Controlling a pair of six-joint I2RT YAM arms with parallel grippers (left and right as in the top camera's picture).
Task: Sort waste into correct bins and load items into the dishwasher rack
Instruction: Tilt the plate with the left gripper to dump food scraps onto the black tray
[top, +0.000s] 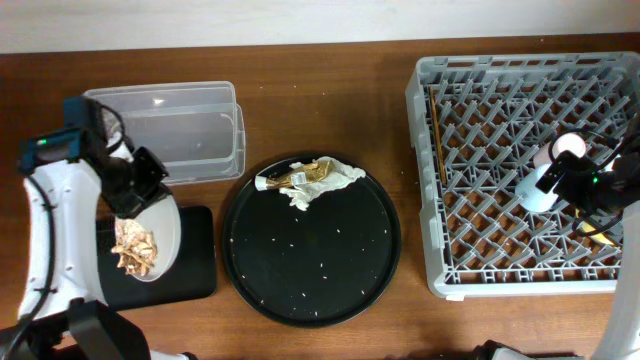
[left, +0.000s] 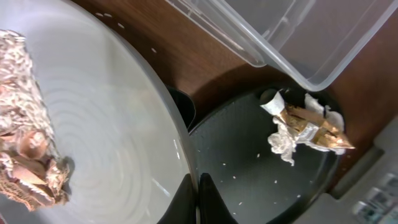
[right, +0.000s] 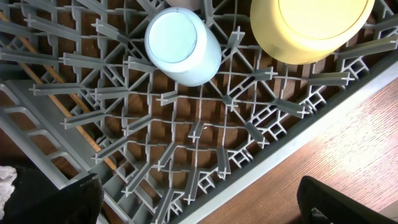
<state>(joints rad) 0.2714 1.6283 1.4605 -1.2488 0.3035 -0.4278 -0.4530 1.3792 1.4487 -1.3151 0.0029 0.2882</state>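
Here left end effector (left: 198, 198) clamps plate (left: 112, 143) rim.

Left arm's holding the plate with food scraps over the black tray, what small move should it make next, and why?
Probably tip the plate so the food scraps slide off into the flat black tray underneath. The left gripper is shut on the plate's rim, the scraps sit at one edge, and the plate hangs above that tray.

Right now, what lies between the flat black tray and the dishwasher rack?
The large round black tray lies there, holding a crumpled white napkin and a gold-brown wrapper. The overhead view shows it.
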